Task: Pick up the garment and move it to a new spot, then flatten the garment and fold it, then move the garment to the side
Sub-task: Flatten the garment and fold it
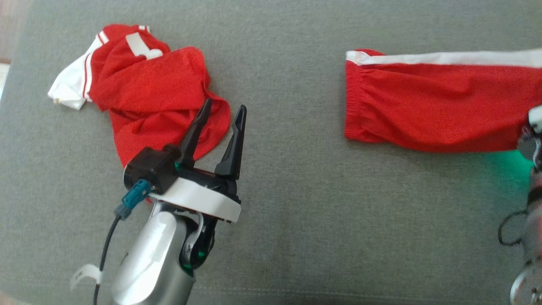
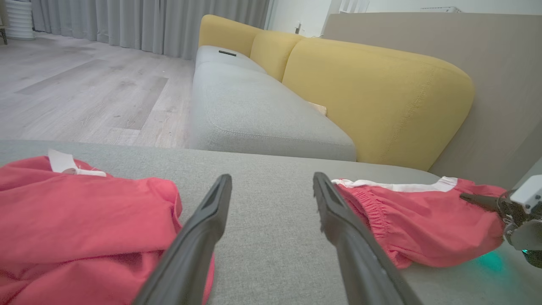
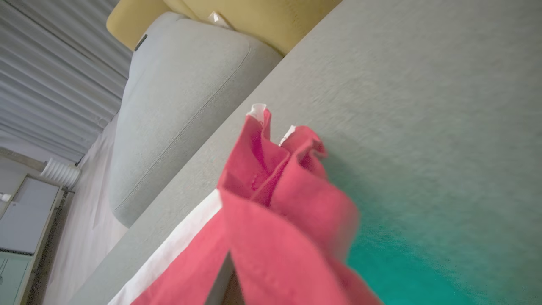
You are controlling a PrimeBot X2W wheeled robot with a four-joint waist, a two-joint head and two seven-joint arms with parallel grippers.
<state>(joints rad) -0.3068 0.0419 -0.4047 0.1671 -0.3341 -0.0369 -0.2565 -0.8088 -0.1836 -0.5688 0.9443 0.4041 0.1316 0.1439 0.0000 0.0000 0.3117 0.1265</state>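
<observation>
Lying crosswise, garment (image 1: pixel 432 106), waistband (image 1: pixel 356 101) leftward

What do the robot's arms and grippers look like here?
The left gripper has two long, tapered black fingers, a white collar, a silver forearm, and a teal connector with a black cable. The right gripper is dark, with white housing and a looped black cable.

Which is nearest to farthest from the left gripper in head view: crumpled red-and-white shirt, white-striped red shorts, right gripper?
1. Crumpled red-and-white shirt, beside the left gripper.
2. White-striped red shorts, to the right.
3. Right gripper, far right edge.
</observation>
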